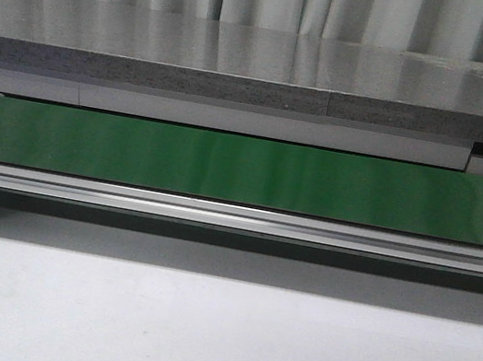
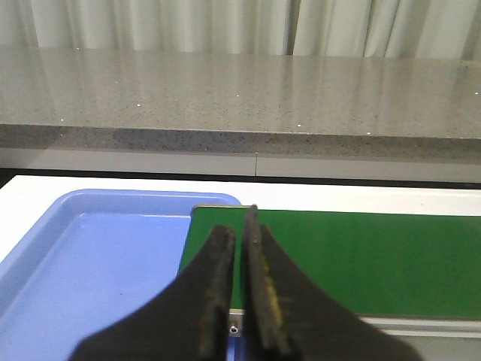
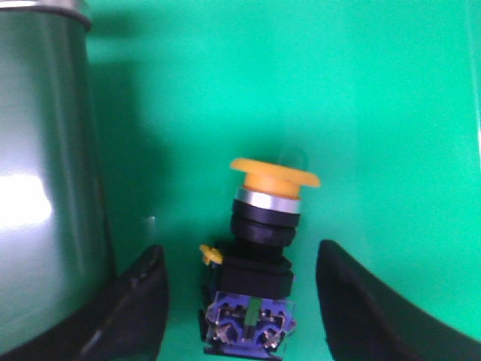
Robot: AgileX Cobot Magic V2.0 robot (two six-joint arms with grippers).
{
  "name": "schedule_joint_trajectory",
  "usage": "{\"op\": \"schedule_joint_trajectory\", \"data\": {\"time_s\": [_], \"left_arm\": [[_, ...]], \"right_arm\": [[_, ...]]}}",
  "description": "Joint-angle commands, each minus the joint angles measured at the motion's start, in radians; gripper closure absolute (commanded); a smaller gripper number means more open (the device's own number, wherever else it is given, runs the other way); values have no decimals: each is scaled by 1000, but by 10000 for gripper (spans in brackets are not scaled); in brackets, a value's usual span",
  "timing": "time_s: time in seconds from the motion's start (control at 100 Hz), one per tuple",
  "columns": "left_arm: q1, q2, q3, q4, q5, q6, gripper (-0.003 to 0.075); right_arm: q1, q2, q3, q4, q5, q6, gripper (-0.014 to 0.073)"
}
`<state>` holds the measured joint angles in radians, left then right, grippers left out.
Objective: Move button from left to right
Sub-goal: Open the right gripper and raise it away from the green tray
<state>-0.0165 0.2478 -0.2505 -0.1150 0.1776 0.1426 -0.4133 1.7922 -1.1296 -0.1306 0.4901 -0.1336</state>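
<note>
The button (image 3: 259, 248) shows only in the right wrist view. It lies on a green surface (image 3: 376, 113), with its yellow mushroom head pointing away from the fingers, a black body and a blue terminal block nearest the camera. My right gripper (image 3: 240, 250) is open; one finger stands on each side of the button's body, with a gap on both sides. My left gripper (image 2: 239, 226) is shut and empty, over the end of the green belt (image 2: 361, 256) beside a blue tray (image 2: 98, 263). Neither gripper nor the button shows in the front view.
A dark rounded metal wall (image 3: 45, 188) stands close beside the button. The green conveyor belt (image 1: 243, 170) runs across the front view, with a grey stone counter (image 1: 262, 63) behind it and a white table (image 1: 214, 335) in front. The blue tray holds nothing.
</note>
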Motion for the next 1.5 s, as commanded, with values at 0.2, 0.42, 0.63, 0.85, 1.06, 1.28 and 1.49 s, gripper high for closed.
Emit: {"op": "schedule_joint_trajectory", "data": {"time_s": [0.2, 0.42, 0.63, 0.85, 1.06, 1.28, 1.49], "left_arm": [[-7, 7, -30, -2, -85, -2, 715], [-7, 7, -30, -2, -85, -2, 715], [-7, 7, -30, -2, -85, -2, 715], [-7, 7, -30, -2, -85, -2, 715], [-7, 7, -30, -2, -85, -2, 715], [-7, 7, -30, -2, -85, -2, 715], [-7, 7, -30, -2, -85, -2, 715]], "right_arm": [[1, -170, -30, 102, -55, 3, 169], [74, -285, -27, 150, -80, 3, 169], [197, -422, 15, 154, -128, 3, 169], [318, -603, 135, 190, -202, 3, 169], [398, -789, 322, 214, -308, 3, 169], [451, -1031, 539, 214, -452, 3, 169], [454, -1266, 664, 216, -413, 3, 169]]}}
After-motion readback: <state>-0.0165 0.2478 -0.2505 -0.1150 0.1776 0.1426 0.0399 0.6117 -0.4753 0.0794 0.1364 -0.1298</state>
